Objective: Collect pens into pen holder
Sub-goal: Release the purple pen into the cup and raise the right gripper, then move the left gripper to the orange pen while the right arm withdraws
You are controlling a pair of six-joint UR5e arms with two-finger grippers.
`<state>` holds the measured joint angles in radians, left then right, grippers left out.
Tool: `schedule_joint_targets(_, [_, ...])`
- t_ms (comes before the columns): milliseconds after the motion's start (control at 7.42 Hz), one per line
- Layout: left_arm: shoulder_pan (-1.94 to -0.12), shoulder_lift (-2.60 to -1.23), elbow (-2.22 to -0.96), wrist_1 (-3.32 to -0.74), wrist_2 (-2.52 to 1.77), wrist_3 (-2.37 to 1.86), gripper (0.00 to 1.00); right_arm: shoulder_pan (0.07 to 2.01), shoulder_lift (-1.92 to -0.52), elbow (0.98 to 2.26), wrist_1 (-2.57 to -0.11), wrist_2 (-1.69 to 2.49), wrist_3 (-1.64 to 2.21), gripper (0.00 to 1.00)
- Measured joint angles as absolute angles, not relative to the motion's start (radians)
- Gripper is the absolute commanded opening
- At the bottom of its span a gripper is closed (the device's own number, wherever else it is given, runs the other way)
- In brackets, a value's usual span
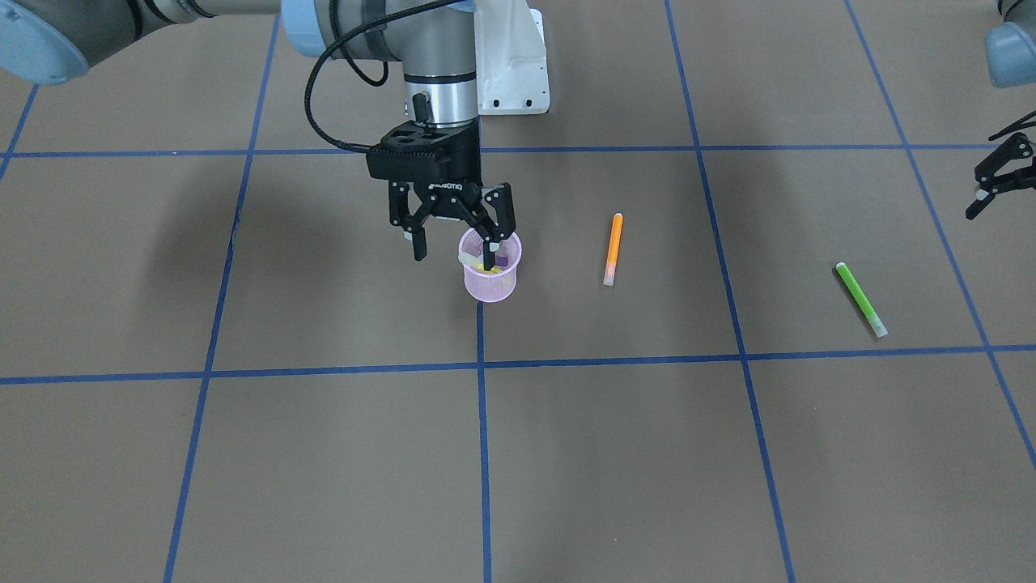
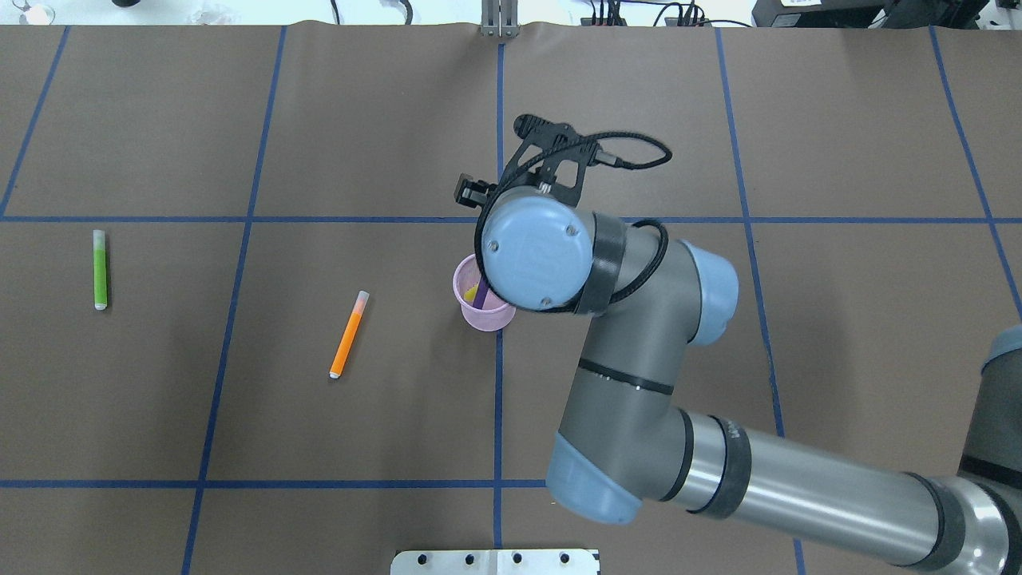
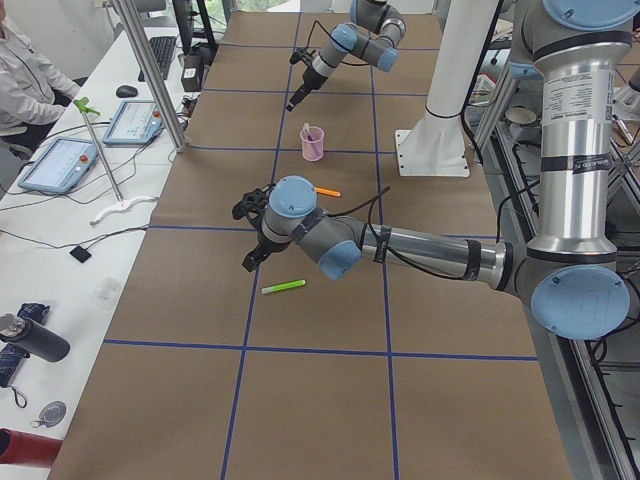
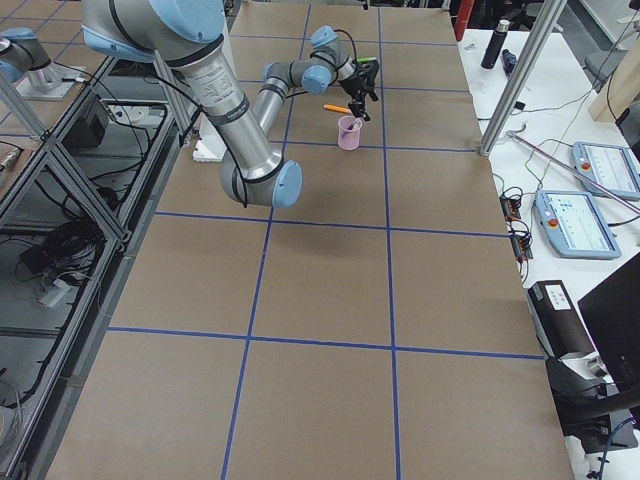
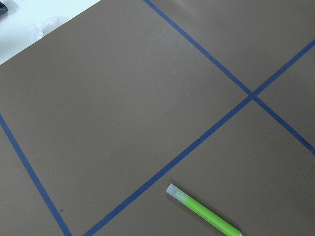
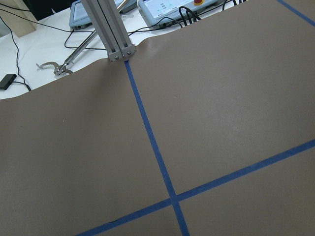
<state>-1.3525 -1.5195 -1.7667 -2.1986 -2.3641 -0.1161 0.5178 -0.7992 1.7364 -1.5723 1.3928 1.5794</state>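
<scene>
I'm watching the right claw (image 1: 456, 247) hanging just over the cup (image 1: 491, 285), its jaws spread wide and carrying nothing, with both fingertips above the rim. Inside the cup the yellow pen (image 1: 486, 265) and the purple pen (image 1: 503, 261) are leaning against the mesh wall. The cup is standing upright on the worktop (image 1: 324, 453), on a blue tape line.

Further out, the orange pen (image 1: 613, 249) is lying flat near the cup on the robot's left side, and the green pen (image 1: 861, 300) is lying well apart beyond it. The left claw (image 1: 999, 182) is hovering near the green pen, cut off by the edge of the front view, but its jaws are standing wide open.

I'm judging the task as half done, with two pens waiting. They are looking light, stiff and smooth, so I'm expecting them to roll if nudged. I'm planning to pinch each across the middle of the barrel, jaws square to its length. The cup is looking light too, and I'm wary of a knock tipping it
</scene>
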Motion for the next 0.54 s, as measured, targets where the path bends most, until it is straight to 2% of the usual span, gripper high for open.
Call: schedule_joint_targets(539, [-1.167,-1.643,-1.772,-2.153,-2.318,-0.479,1.0,0.892,-0.926,1.756,-1.572,1.948,1.163,1.0])
